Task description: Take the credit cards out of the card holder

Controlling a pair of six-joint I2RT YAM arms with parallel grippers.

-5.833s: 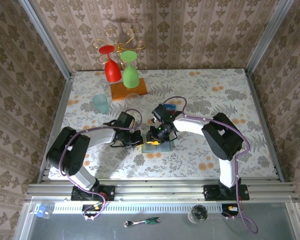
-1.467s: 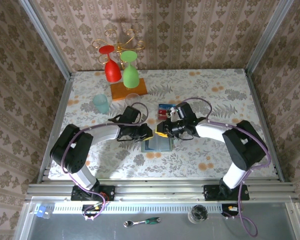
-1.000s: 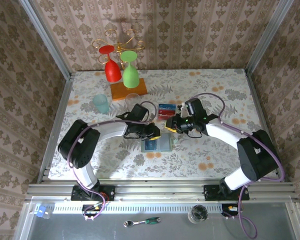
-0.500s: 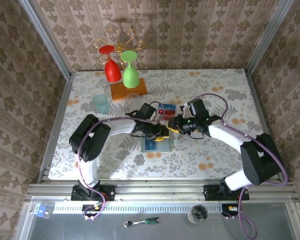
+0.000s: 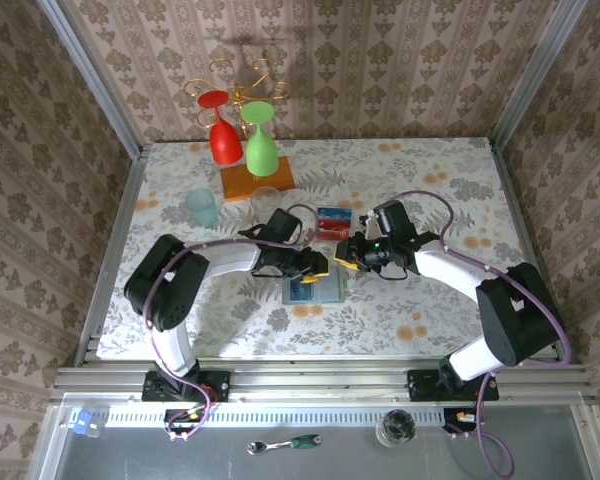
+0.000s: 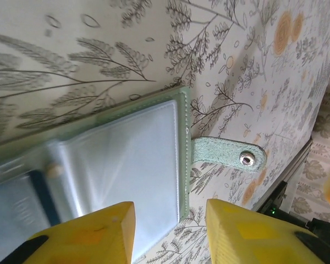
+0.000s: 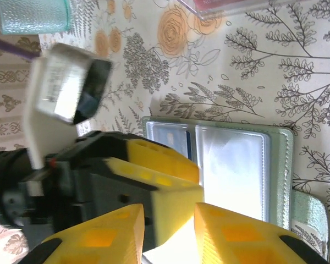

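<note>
Card holder (image 5: 315,290) open flat, pockets up, left gripper (image 5: 318,268) at its far edge, jaws part-spread, empty, right gripper (image 5: 344,258) at its far right corner, jaws narrowly apart, empty, credit cards (image 5: 332,221) stacked beyond holder, apart from it

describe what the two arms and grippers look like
The left arm and right arm have white links and bulky black joints, with a purple cable looping along each. The left gripper and right gripper have black bodies with blocky yellow fingers.

No text, brand or number legible; card holder (image 6: 137,159) pockets too blurred.
</note>
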